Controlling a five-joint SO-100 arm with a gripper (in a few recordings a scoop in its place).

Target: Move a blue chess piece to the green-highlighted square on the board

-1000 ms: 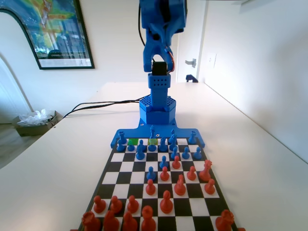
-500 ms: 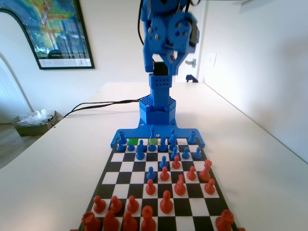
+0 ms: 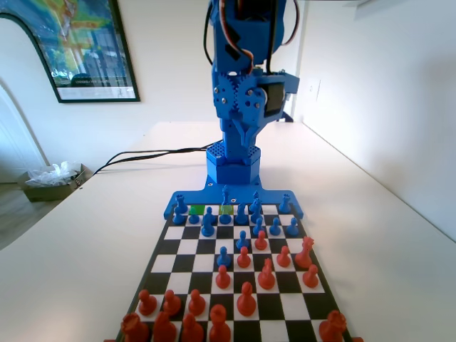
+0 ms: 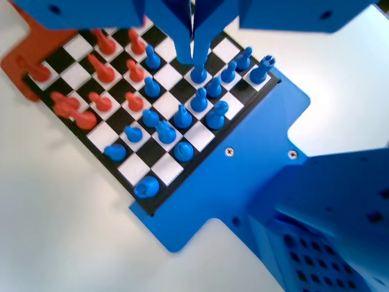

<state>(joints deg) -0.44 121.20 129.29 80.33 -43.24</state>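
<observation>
White tabletop, pale walls and a framed poster at the upper left of the fixed view, so a pretty plain room. On the table sits the board (image 3: 187, 246), red pieces near the bottom of that frame, blue ones bunched in the far rows just below the arm's base.

In the fixed view the blue chess piece (image 3: 226, 196), the tall thin one with a pointy top, stands in the back row about mid-frame, and as far as I can tell it's on the paler yellow-green square. The green-highlighted square (image 3: 197, 209) is two squares to its left, with nothing on it, so the move isn't done.

The gripper (image 3: 241, 140) hangs well above the board, up against the arm's column. In the wrist view the gripper (image 4: 194, 58) comes down from the top middle with its two jaws pressed together, barely a sliver between them, holding nothing and touching nothing.

My take on doing this step well: open the jaws before coming down, line up over the pointed top, then drop straight down. The back row is crowded, with pawns just in front, so a slanted approach would probably knock a neighbour. Grip low on the stem, lift clear, shift two squares over.
</observation>
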